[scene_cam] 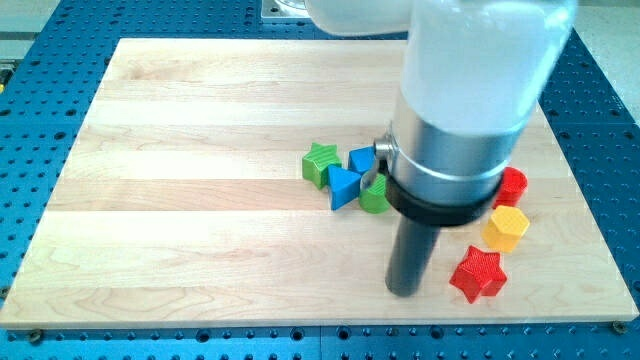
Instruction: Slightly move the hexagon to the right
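My tip (404, 291) rests on the tabletop (180, 230), left of the red star (477, 273). The yellow hexagon (505, 227) sits farther right. There is no gripper, only the bare rod.

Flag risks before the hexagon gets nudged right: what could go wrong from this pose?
1. My tip sits below-left of the yellow hexagon, with the red star just right of it; a straight rightward sweep likely hits the star first.
2. The red block touches the hexagon's top and may get dragged along.
3. The arm's body hides part of that cluster, so contact is hard to confirm.
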Tool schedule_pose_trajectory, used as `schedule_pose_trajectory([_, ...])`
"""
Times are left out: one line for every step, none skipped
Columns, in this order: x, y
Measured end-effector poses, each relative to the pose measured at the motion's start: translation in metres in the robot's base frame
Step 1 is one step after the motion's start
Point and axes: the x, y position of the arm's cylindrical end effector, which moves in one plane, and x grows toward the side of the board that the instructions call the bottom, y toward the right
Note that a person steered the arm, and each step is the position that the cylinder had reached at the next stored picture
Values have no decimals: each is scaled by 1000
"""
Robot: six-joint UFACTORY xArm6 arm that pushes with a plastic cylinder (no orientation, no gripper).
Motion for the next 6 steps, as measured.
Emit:
schedule_pose_trajectory([-12, 51])
schedule_pose_trajectory([-24, 71])
schedule_pose_trajectory([-26, 31])
schedule_pose_trajectory([-38, 40])
schedule_pose_trajectory([-57, 50])
schedule_pose_trajectory([-63, 72])
